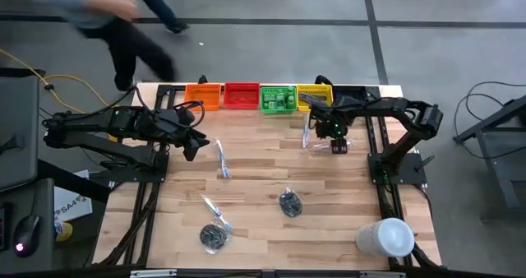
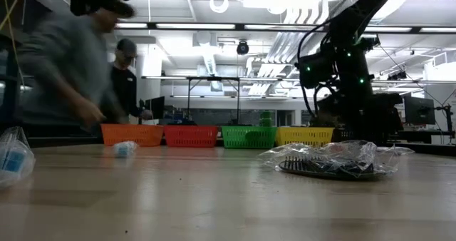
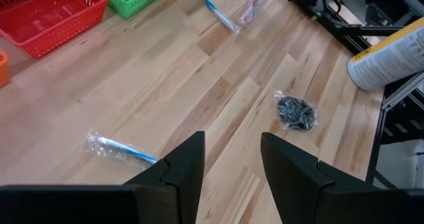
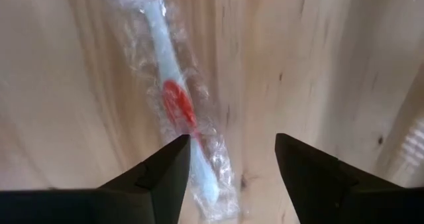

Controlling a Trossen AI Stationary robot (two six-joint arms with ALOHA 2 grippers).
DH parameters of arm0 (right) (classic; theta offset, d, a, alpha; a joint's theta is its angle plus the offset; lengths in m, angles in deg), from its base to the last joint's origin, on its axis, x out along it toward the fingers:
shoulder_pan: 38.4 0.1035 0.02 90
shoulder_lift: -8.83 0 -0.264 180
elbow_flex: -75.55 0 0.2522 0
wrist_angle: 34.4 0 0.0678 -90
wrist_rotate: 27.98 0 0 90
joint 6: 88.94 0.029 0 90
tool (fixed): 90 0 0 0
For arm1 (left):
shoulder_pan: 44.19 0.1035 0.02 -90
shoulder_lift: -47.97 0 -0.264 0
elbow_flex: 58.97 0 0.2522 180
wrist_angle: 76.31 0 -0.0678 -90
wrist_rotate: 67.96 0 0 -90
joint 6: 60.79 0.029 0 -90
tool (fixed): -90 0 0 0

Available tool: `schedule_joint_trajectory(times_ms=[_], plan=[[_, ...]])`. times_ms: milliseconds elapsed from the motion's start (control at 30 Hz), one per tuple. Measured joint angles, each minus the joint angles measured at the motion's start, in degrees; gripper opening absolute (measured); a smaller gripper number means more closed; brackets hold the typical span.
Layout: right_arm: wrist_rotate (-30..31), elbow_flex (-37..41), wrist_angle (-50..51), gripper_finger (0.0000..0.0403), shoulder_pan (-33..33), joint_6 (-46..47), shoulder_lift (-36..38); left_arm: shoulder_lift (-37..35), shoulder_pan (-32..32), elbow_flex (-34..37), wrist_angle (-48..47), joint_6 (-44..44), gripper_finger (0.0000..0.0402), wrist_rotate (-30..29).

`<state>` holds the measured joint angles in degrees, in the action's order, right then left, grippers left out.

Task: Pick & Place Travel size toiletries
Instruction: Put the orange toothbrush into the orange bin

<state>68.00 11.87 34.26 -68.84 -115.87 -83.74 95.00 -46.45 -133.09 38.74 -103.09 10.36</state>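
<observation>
Patience matters now: my right gripper hangs with jaws spread over the wrapped red-and-white toothbrush lying on the table near the yellow bin, so I should centre, drop straight, and pinch its handle, while my left gripper waits, part-spread.

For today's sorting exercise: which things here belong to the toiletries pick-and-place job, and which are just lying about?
Job:
wrapped toothbrushes
red-white toothbrush under right gripper
dark bundles
bins

Lying about:
white cylinder
</observation>
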Motion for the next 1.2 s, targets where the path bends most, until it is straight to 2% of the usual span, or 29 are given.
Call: schedule_joint_trajectory(times_ms=[233, 600, 800, 1200], plan=[[-0.1, 1.2, -3.2, 0.0216, 0.1, -0.4, 0.1, 0.0, 0.0, 0.0, 0.0, 0.0, 0.0149, 0.0], [-1.6, -0.1, 1.1, 0.0216, 0.1, -1.4, 3.3, 0.0, 0.0, 0.0, 0.0, 0.0, 0.0149, 0.1], [-6.3, -0.1, 2.7, 0.0216, 0.5, -1.3, 5.6, 0.0, 0.0, 0.0, 0.0, -0.1, 0.0149, 0.7], [-3.3, 5.5, -5.4, 0.0216, 3.9, 0.1, 5.6, 0.0, 0.0, 0.0, 0.0, 0.0, 0.0149, 0.7]])
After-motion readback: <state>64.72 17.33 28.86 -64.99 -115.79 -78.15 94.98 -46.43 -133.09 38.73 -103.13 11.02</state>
